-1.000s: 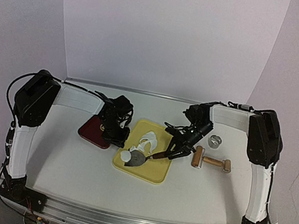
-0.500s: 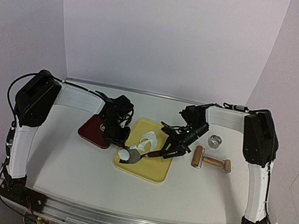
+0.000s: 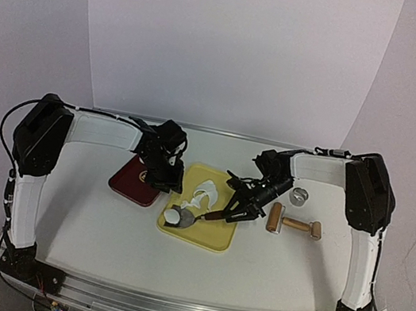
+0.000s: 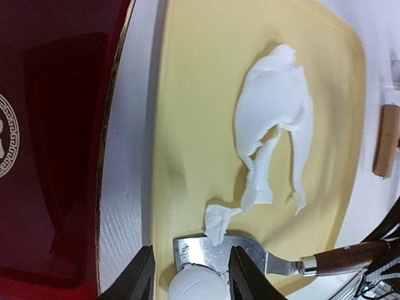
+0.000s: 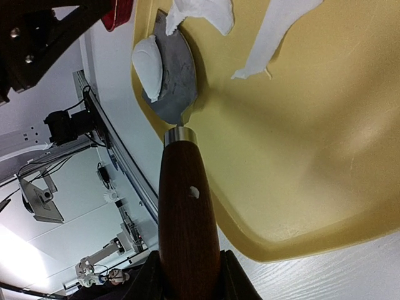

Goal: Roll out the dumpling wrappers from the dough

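Note:
The dough (image 4: pixel 275 106) lies as a thin torn white sheet on the yellow tray (image 4: pixel 200 94), also visible from above (image 3: pixel 206 195). One round dumpling wrapper (image 4: pixel 197 284) rests on the metal blade of a spatula (image 4: pixel 212 253) at the tray's near-left corner (image 3: pixel 174 216). My left gripper (image 4: pixel 190 278) is open, one finger on each side of that wrapper and just clear of it. The right gripper (image 5: pixel 187 275) is shut on the spatula's brown wooden handle (image 5: pixel 186 212), holding the blade (image 5: pixel 175 81) low over the tray with the wrapper (image 5: pixel 149 65) on it.
A dark red plate (image 3: pixel 132 182) sits just left of the tray, under the left arm. To the right of the tray are a wooden rolling pin (image 3: pixel 293 224) and, behind it, a shiny ring cutter (image 3: pixel 299 195).
The left jaws were shut and now stand apart, leaving the wrapper on the blade. The right gripper nudged the spatula slightly left and kept its hold.

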You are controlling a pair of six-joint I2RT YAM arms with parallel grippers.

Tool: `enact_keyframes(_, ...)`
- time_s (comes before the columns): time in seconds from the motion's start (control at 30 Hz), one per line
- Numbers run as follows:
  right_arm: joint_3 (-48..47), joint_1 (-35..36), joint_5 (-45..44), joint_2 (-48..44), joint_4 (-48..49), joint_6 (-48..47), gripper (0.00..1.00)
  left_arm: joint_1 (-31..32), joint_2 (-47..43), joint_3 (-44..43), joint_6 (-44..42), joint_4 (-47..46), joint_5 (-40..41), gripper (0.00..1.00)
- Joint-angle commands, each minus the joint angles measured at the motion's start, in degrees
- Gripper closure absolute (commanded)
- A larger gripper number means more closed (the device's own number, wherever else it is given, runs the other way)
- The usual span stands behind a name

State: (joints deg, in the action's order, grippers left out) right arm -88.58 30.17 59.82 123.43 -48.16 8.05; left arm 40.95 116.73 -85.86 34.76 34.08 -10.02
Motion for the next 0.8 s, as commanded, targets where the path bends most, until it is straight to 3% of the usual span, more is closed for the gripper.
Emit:
enact_keyframes(0.0,2.3,0.2,4.8,-6.0,3.0,1.8,1.00,-0.2,-7.2,-2.1,1.4,0.3,1.3,0.55)
enact_keyframes(0.47,2.0,0.3,4.6,-12.0,3.3,4.3,1.00,-6.7,-16.5,-2.5,1.2,4.6,3.2,0.32)
enact_keyframes(0.67,-3.4,0.5,0.0,-13.0,3.5,8.9,1.00,-10.3,-20.0,-4.7,-0.4,7.5,4.3,0.08)
enact_keyframes(0.77,-6.8,1.4,-2.9,-12.1,3.9,10.9,1.00,-13.2,-22.6,-4.1,0.6,8.1,4.2,0.01)
